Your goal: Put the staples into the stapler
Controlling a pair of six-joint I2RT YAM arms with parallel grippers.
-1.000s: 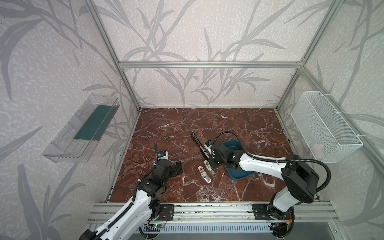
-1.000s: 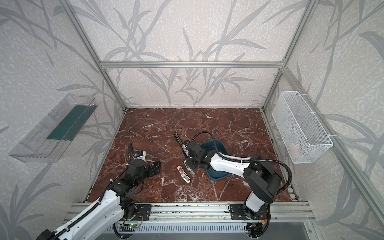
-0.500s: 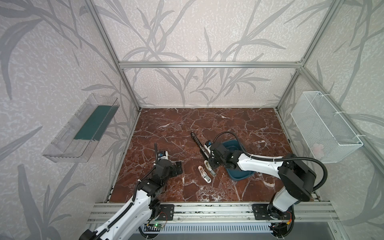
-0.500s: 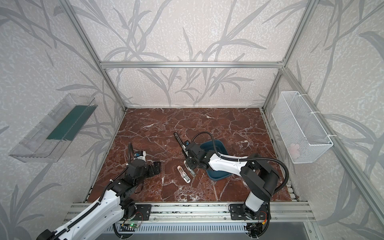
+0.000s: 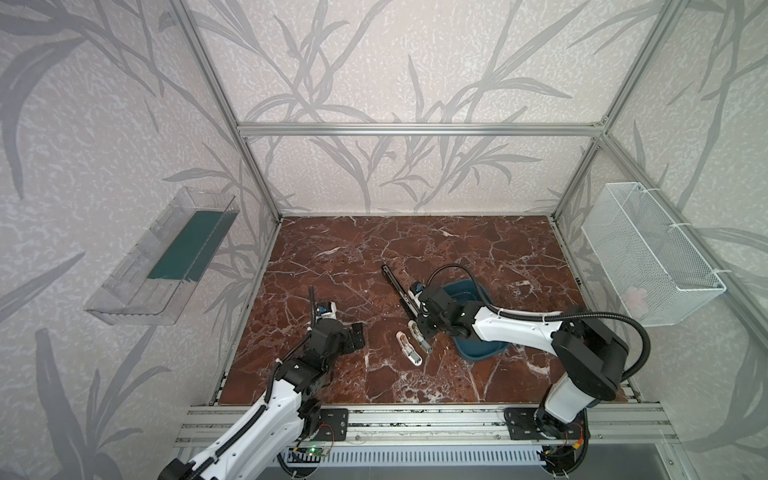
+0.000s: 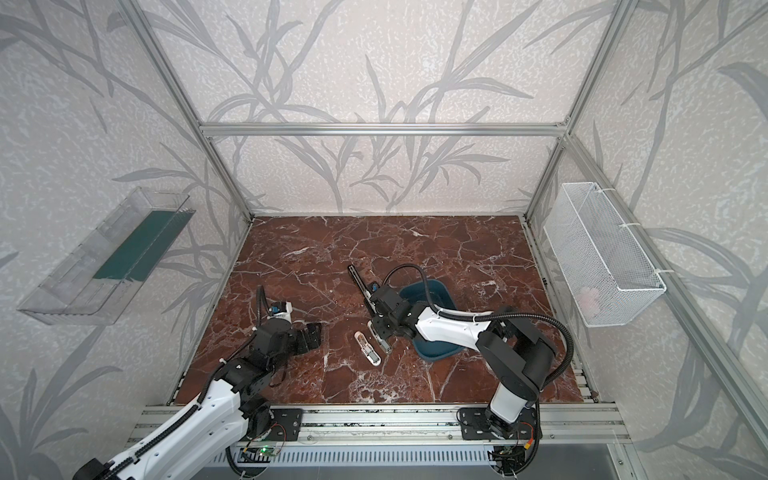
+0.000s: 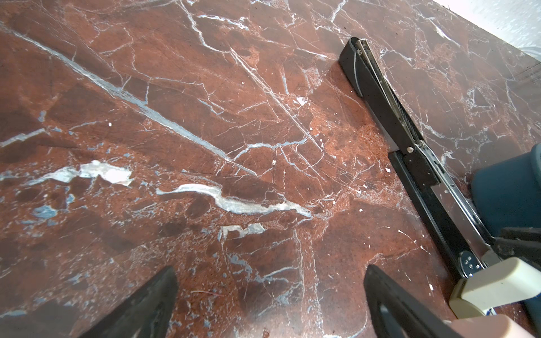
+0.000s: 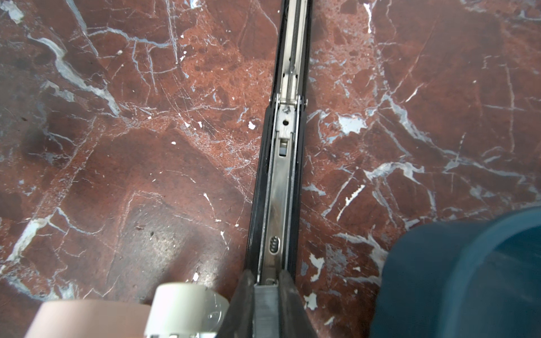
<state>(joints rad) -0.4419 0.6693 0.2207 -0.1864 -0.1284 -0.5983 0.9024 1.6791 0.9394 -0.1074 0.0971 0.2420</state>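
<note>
marble table; right gripper pinched on apparent staples at open stapler, a wrist-view-only detail; left gripper wide

Robot lab cell, aluminium frame, marble tabletop

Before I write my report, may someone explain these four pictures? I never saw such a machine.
Two robot arms with pincers stand at a marble table. Two pictures look down from above; two come from a camera on each wrist. On the table lie a black stapler, opened flat, a blue bowl and a small white item I cannot identify. The left gripper is open and empty. The right gripper is shut on a grey strip of staples at the stapler's metal channel.
</note>
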